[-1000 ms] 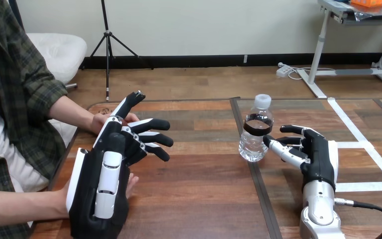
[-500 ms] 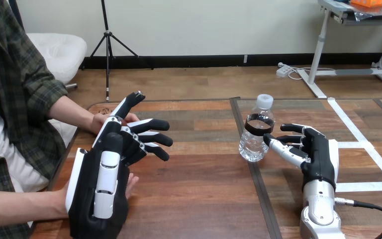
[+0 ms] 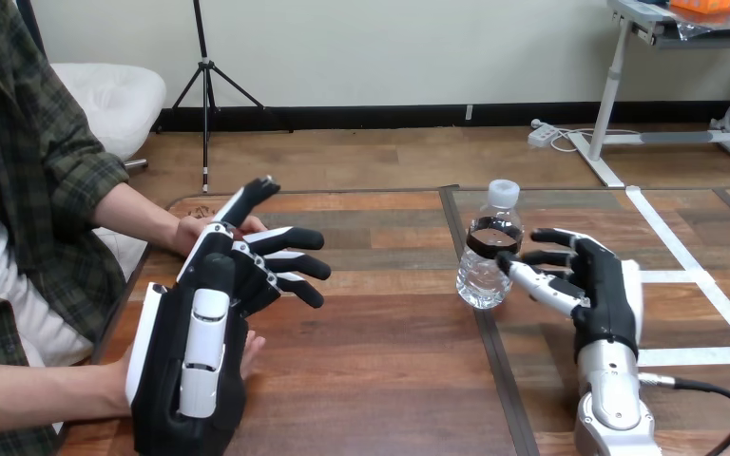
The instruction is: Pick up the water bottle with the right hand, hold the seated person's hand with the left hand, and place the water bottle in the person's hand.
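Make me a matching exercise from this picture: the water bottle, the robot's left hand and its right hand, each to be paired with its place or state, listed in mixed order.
Things:
1. water bottle
2. left hand
3. right hand

Places:
A. open, beside the person's hand at the view's bottom left
B. open, just right of the bottle
C. upright on the table

Pairs: 1-C, 2-A, 3-B.

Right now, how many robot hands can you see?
2. The left hand is at the left, over the person's nearer hand; the right hand is beside the water bottle, fingers open.
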Available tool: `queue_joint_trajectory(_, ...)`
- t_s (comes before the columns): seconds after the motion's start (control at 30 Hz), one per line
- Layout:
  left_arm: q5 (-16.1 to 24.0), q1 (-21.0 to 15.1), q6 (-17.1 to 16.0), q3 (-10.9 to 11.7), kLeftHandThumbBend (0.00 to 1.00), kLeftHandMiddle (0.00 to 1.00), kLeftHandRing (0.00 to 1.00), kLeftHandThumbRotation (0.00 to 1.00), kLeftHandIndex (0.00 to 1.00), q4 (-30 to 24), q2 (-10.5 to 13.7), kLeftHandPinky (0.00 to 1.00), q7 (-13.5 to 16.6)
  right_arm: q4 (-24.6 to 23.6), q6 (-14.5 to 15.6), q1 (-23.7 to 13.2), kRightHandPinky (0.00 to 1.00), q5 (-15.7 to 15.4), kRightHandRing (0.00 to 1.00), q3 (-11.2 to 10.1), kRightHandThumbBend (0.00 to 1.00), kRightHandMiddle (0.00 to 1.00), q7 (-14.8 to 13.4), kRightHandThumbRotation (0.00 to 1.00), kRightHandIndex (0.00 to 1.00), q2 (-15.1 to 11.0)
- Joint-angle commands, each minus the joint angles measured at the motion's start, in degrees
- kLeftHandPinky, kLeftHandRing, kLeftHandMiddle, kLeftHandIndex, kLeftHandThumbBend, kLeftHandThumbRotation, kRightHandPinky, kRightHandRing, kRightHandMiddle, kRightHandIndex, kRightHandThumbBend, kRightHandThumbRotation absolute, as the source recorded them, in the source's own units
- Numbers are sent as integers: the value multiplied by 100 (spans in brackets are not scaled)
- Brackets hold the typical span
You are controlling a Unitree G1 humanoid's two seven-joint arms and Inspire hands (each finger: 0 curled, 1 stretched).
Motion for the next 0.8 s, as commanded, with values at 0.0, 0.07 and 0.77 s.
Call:
queue_joint_trajectory(0.0, -39, 263, -93, -138, 48, 65, 57, 93, 83, -207, -50, 43, -73, -108, -225, -201, 63, -40, 66, 37, 69, 70, 125, 0, 76, -123)
queue_joint_trajectory(0.07, -56, 262, -102, -138, 48, 65, 57, 93, 83, -190, -48, 44, -98, -106, -228, -193, 70, -81, 74, 59, 71, 77, 117, 0, 82, -128)
queue_joint_trajectory(0.77, 6, 281, -218, -78, 49, 65, 57, 92, 84, -132, -85, 44, -121, -44, -330, -297, 90, -261, 96, 129, 73, 98, 121, 0, 99, -116)
